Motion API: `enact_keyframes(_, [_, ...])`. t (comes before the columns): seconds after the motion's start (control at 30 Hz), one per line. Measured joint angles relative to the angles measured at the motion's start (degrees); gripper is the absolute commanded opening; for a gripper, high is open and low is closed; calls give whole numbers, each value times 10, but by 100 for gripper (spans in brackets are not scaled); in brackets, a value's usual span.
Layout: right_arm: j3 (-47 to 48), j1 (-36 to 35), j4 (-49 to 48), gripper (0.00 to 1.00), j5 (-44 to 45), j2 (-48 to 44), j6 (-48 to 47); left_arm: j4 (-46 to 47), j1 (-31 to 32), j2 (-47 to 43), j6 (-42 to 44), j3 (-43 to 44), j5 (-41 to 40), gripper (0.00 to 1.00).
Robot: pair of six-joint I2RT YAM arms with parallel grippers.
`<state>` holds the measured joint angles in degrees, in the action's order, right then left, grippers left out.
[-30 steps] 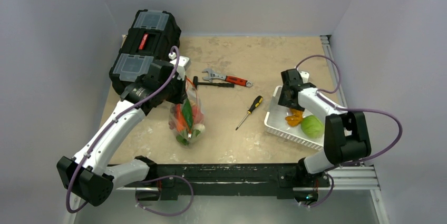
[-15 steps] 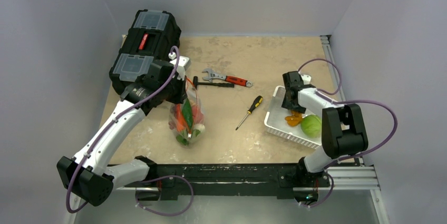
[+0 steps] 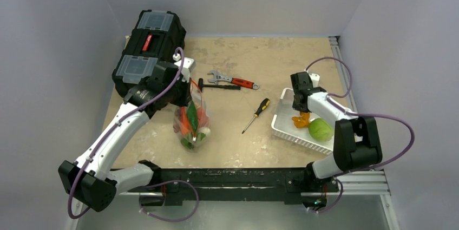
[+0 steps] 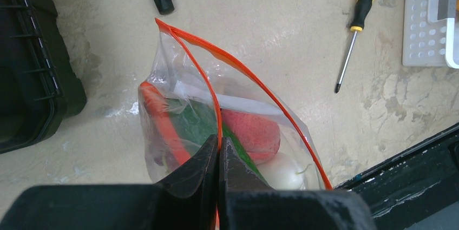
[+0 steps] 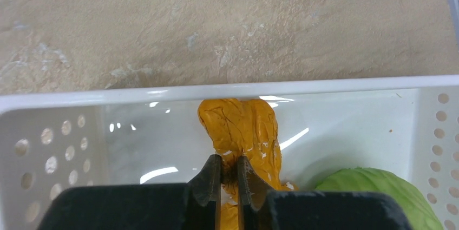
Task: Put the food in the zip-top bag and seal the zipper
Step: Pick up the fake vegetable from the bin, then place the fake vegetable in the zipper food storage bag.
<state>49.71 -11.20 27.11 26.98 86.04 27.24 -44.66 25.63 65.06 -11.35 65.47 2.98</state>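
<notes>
**Loading the bag: grip points.** The left gripper [image 4: 219, 151] is pinched shut on the near lip of the zipper [image 4: 201, 73]. It holds the zip-top bag [image 3: 190, 124] upright near the black toolbox [image 3: 149, 51], and the bag's base appears to rest on the table [image 3: 243, 57]. The far lip bows away, so the mouth gapes. Inside lie a red piece [image 4: 251, 130], green leaves [image 4: 195, 124] and a white radish [image 4: 281, 173].

At the right of the table, the right gripper [image 5: 227, 170] reaches down into the white basket [image 5: 162, 94]. Its fingers are clamped on the lower part of an orange food piece [image 5: 241, 124], and a green leafy ball [image 5: 379, 195] lies just beside it.

**Handling.**
- **Orange food piece:** It looks light, and its wrinkled, matt skin should give the pads fair purchase. The hold sits near one end, so the piece may pivot or swing when lifted.
- **Zip-top bag:** The film is thin, limp and probably slippery. Only the zipper lends any stiffness, which makes it the sensible place to hold.
- **Green leafy ball:** It looks broad and rounded, so a pinch across its middle may slip. A fold or narrower edge seems the better purchase.
</notes>
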Motion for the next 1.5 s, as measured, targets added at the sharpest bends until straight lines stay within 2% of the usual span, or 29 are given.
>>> enact_keyframes(0.73, [0,0,46,0,-148,-229,-19,0,0,7,3,0,-9,0])
enact_keyframes(0.97, [29,-9,10,0,-265,-284,-18,0,0,7,5,0,-7,0])
enact_keyframes(1.27, [86,-167,-167,0,-414,-245,107,1,0,1,11,0,-10,0])
enact_keyframes(1.5, [111,-273,-329,0,-445,-185,226,3,0,-31,15,0,-30,0])
